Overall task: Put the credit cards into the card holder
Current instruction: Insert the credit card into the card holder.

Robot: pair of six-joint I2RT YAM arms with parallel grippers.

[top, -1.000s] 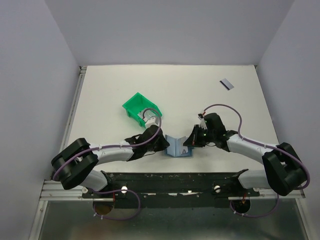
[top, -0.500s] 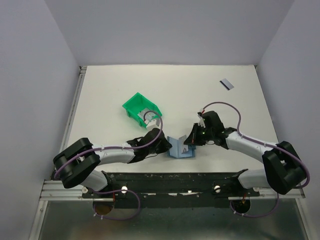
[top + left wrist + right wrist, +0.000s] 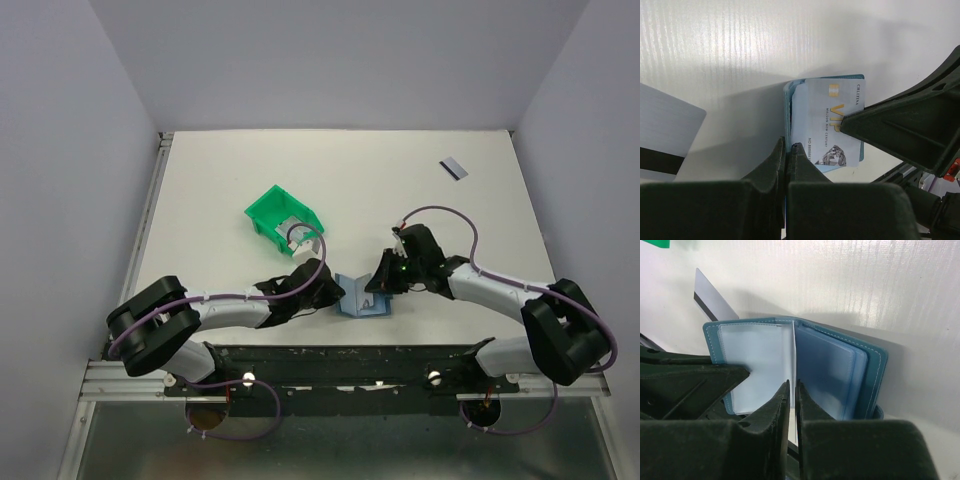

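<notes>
The one card face that could be read, in the left wrist view, carried "VIP" in large letters beside a gold chip, a line starting "NO.888" and small print too fine to make out; this VIP card sat inside the wallet, its long axis up and down in that view and its lettering running sideways. The wallet stood partly open on the white, faintly ribbed surface, near the near edge and between the two claws, with lighter blue sleeves showing inside its slate-blue cover. The left claw was closed on the wallet's cover edge, fingers pressed together with the thin blue edge between them. The right claw was slightly open around a pale inner leaf of the wallet, near the fold. A striped card lay flat on the surface just beside the wallet, its dark band running along its length. Another card, the far card, lay well apart near the far right corner, set on a diagonal with its dark stripe along one long side. A green bin sat tilted on the surface left of centre. Plain pale grey walls closed in the surface on three sides
</notes>
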